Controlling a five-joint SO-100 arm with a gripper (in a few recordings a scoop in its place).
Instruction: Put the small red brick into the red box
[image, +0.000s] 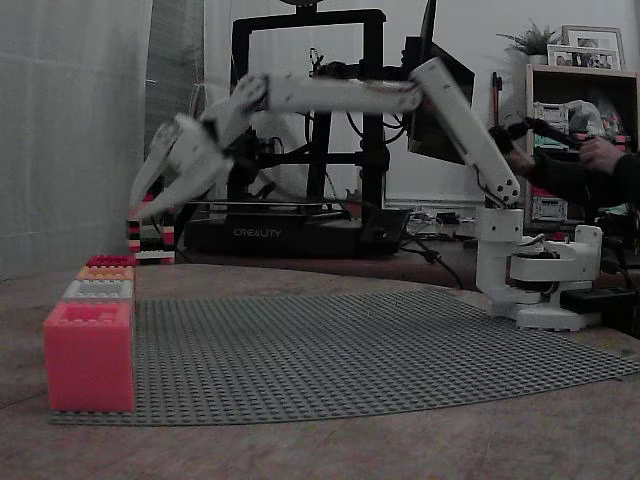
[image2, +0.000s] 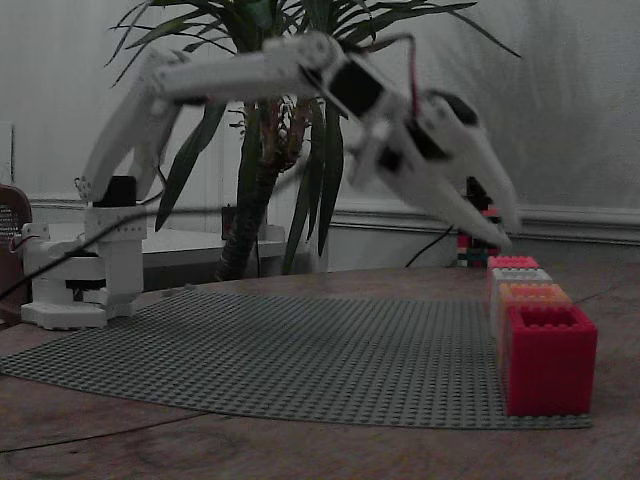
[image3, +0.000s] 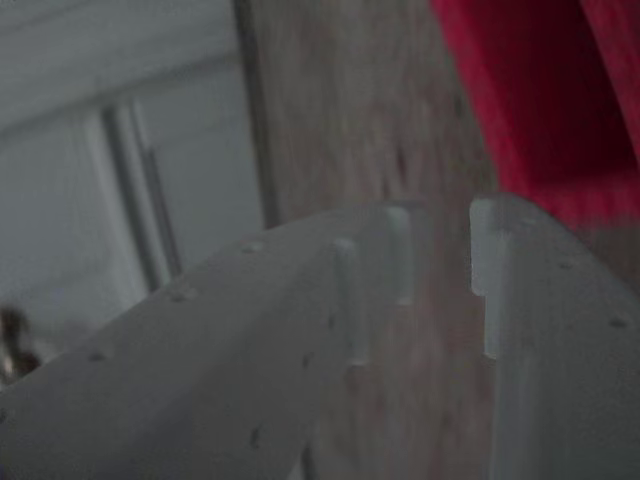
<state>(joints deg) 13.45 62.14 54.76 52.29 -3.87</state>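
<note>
My white gripper (image: 143, 207) hangs in the air over the far end of a row of four brick boxes. The red box (image: 110, 260) is the farthest of the row in both fixed views, a low crimson strip (image2: 512, 262) just under the fingertips (image2: 508, 222). The wrist view shows part of the red box (image3: 545, 90) at the top right, past the gripper (image3: 442, 262). A narrow gap between the jaws shows only brown table, so the gripper is slightly open and holds nothing I can see. The small red brick is hidden or out of view.
The salmon-pink box (image: 88, 355), a grey box (image: 98, 289) and an orange box (image: 105, 272) line the grey studded baseplate (image: 380, 345). A striped brick tower (image: 150, 238) and a black 3D printer (image: 300, 230) stand behind. The arm's base (image: 540, 270) sits at the right.
</note>
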